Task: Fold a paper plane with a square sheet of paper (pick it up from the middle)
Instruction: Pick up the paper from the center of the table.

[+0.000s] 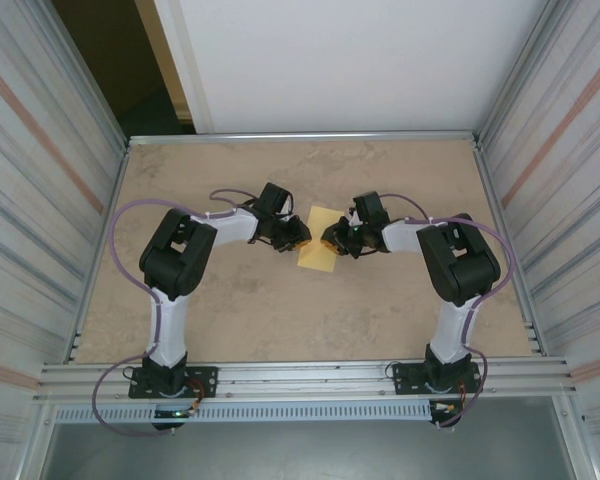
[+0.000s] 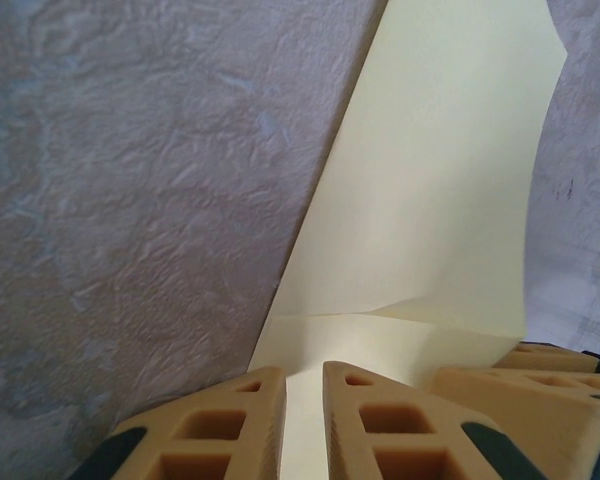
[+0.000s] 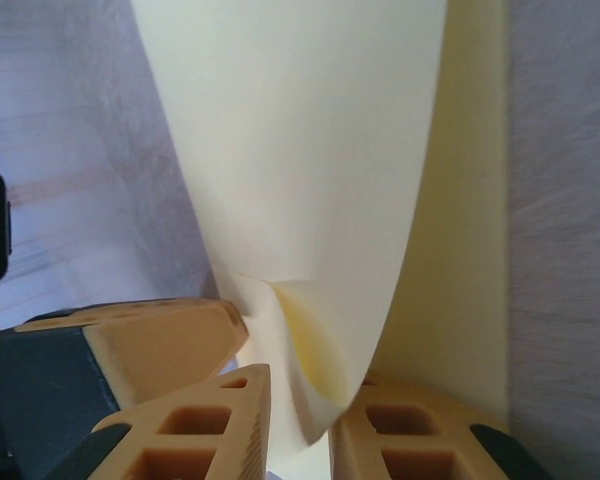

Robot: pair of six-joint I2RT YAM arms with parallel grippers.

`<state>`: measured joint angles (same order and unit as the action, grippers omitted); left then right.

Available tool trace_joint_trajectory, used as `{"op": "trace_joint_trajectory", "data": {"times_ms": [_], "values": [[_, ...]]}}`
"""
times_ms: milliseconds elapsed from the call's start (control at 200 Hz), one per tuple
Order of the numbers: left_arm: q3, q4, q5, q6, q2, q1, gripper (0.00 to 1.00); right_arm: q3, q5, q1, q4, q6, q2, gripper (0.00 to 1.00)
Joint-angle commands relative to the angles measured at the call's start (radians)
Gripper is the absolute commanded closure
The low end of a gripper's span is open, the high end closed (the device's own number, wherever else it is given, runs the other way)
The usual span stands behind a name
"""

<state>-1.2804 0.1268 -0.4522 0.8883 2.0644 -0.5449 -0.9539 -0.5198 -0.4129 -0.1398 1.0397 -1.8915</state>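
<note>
The square sheet of paper, pale yellow, lies mid-table between both grippers, bent rather than flat. My left gripper meets it from the left. In the left wrist view the left gripper has its tan fingers part open on the sheet, which runs through the narrow gap and rises in a fold beyond. My right gripper meets it from the right. In the right wrist view the right gripper is closing on a curled flap of the sheet. Each wrist view shows the other gripper's tan finger close by.
The beige marbled table is walled by corrugated panels on the left and right. A metal rail with both arm bases runs along the near edge. A white back wall stands behind the table.
</note>
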Motion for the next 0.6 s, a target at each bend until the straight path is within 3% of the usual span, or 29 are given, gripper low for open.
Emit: {"op": "trace_joint_trajectory", "data": {"times_ms": [0, 311, 596], "values": [[0.027, 0.083, 0.014, 0.007, -0.013, 0.006, 0.8, -0.003, -0.02, -0.014, -0.043, 0.011, -0.018, 0.78], [0.038, 0.054, -0.01, 0.011, -0.092, 0.033, 0.79, 0.006, -0.013, -0.019, -0.085, 0.012, -0.013, 0.91], [0.222, -0.151, -0.094, 0.043, -0.328, 0.131, 0.63, 0.022, -0.063, 0.016, -0.161, -0.081, 0.129, 0.97]]}}
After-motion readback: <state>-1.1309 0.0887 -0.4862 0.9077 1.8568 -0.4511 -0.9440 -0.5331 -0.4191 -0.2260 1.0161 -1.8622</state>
